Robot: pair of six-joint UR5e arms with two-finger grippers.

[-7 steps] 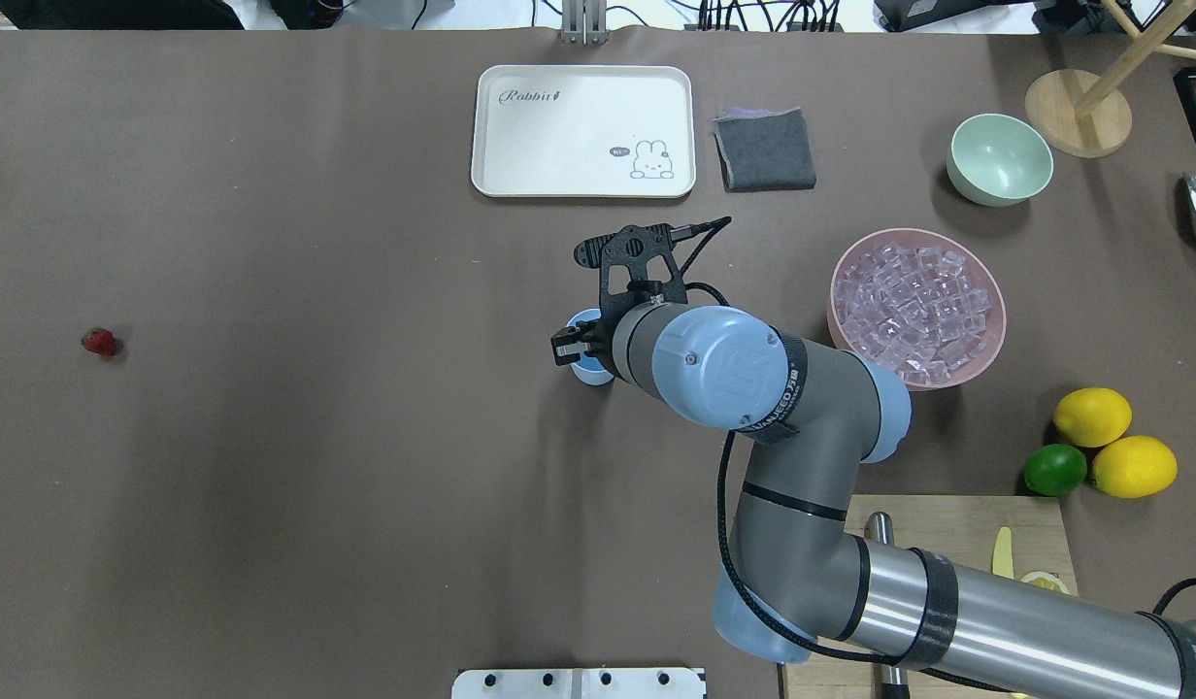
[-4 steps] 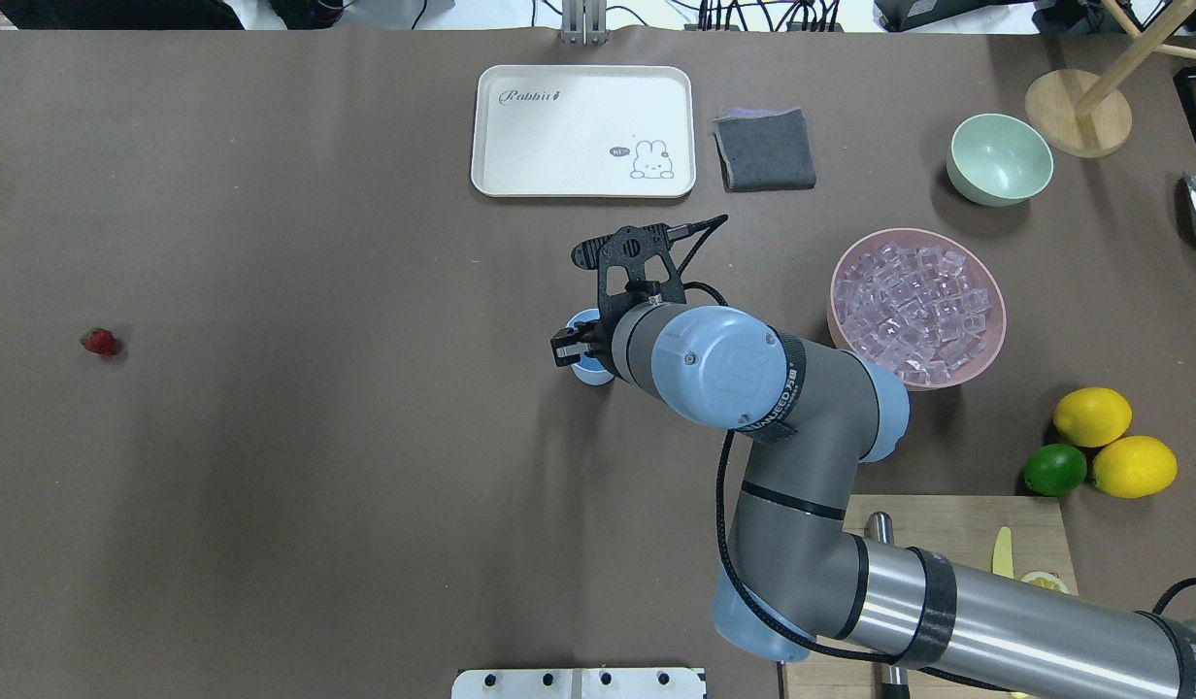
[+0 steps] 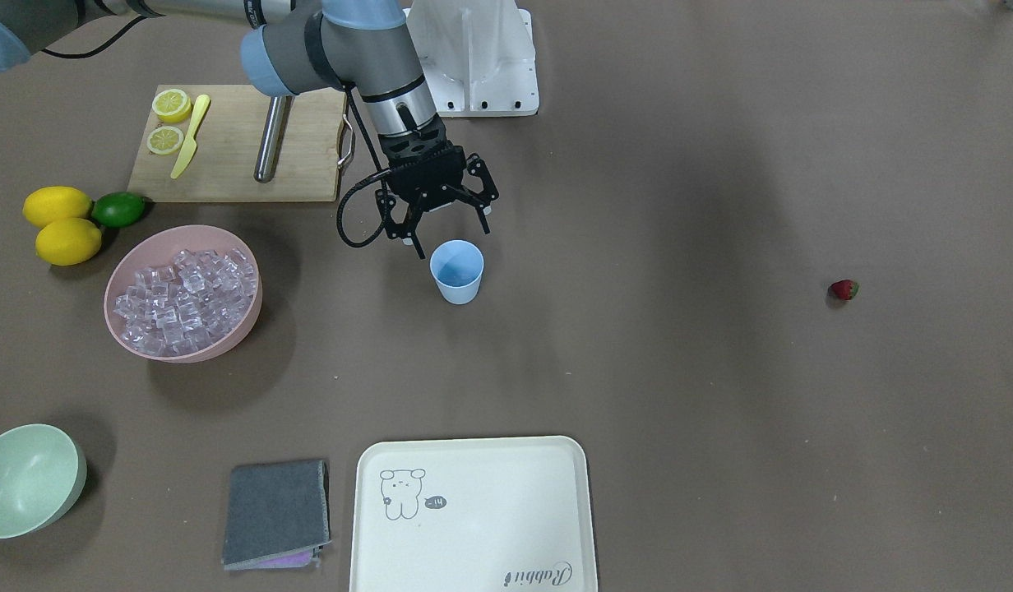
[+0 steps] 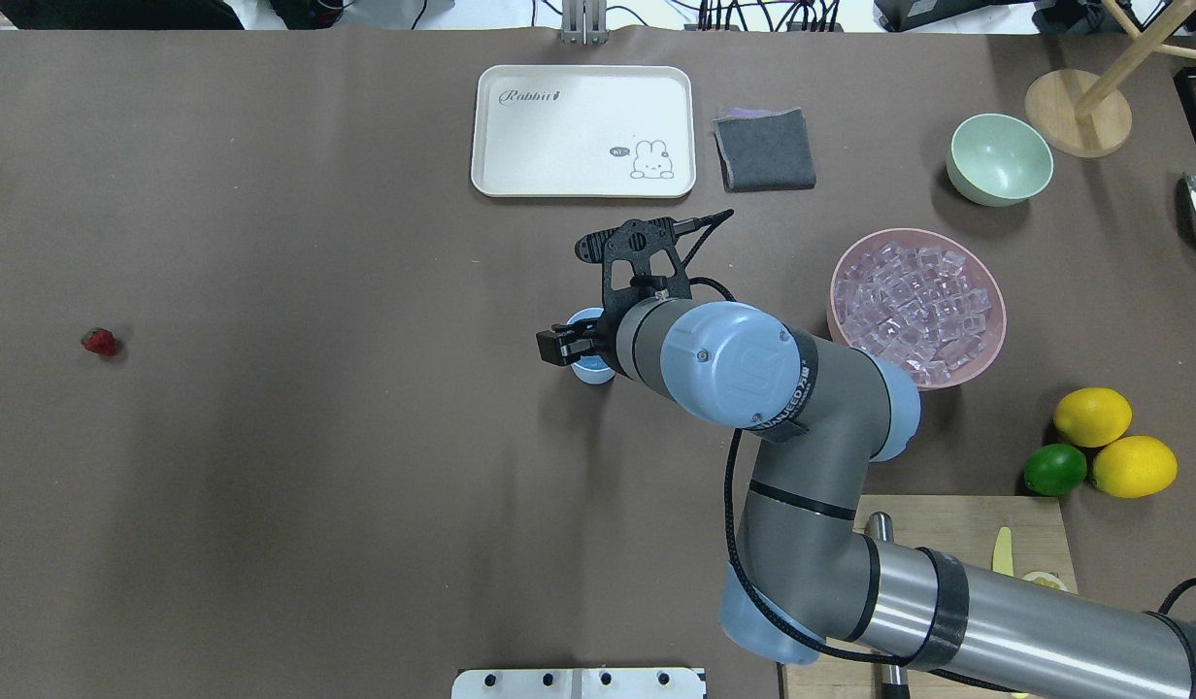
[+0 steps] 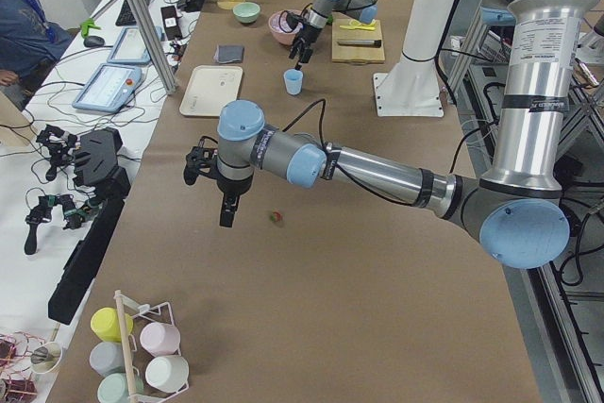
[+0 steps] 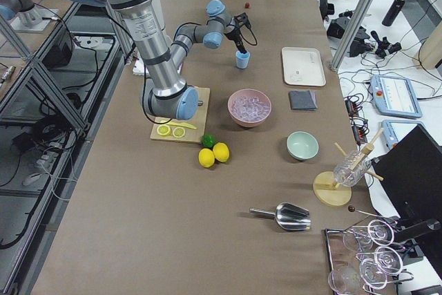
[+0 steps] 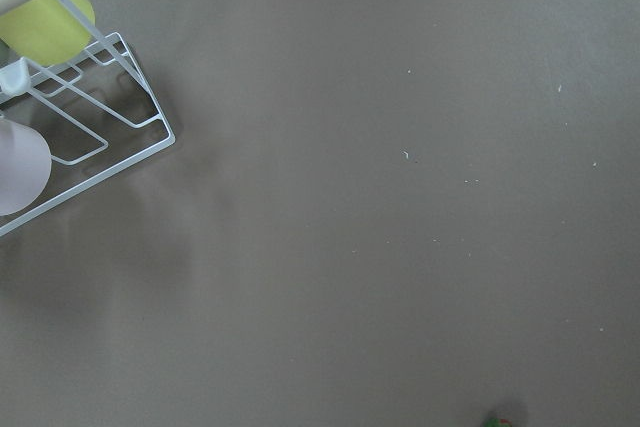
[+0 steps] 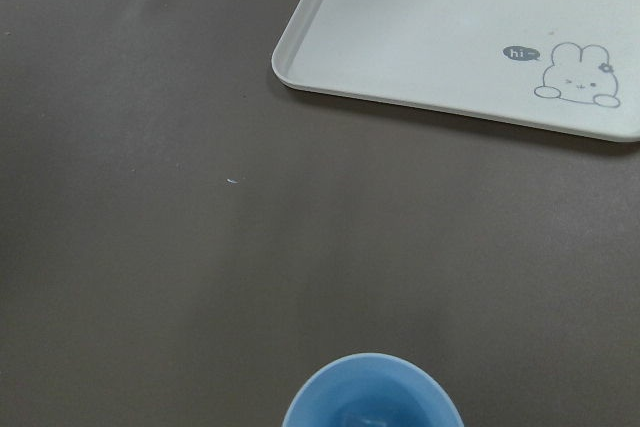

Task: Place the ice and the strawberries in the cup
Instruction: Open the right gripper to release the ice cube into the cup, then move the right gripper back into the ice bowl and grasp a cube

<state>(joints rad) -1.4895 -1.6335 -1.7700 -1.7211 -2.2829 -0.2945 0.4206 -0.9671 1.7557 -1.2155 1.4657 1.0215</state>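
Observation:
The light blue cup (image 3: 457, 271) stands upright mid-table; it also shows in the overhead view (image 4: 588, 370) and at the bottom of the right wrist view (image 8: 370, 392), with a faint pale cube shape inside. My right gripper (image 3: 445, 228) hangs just above the cup's rim on the robot side, open and empty. The ice (image 3: 182, 296) fills a pink bowl (image 4: 986, 354) to the right of the cup. The strawberry (image 4: 100, 341) lies alone far to the left. My left gripper (image 5: 226, 207) hovers beside the strawberry (image 5: 276, 218); it is wide open.
A white rabbit tray (image 4: 583, 131), a grey cloth (image 4: 763, 149) and a pale green bowl (image 4: 999, 158) lie at the far edge. Lemons and a lime (image 4: 1054, 469) sit by a cutting board (image 3: 235, 144). A wire cup rack (image 7: 70, 117) shows in the left wrist view.
The right gripper's visible finger has shifted outward to the left over the cup, so the jaws stand wider. The wrist has moved slightly. The strawberry and cup have not moved.

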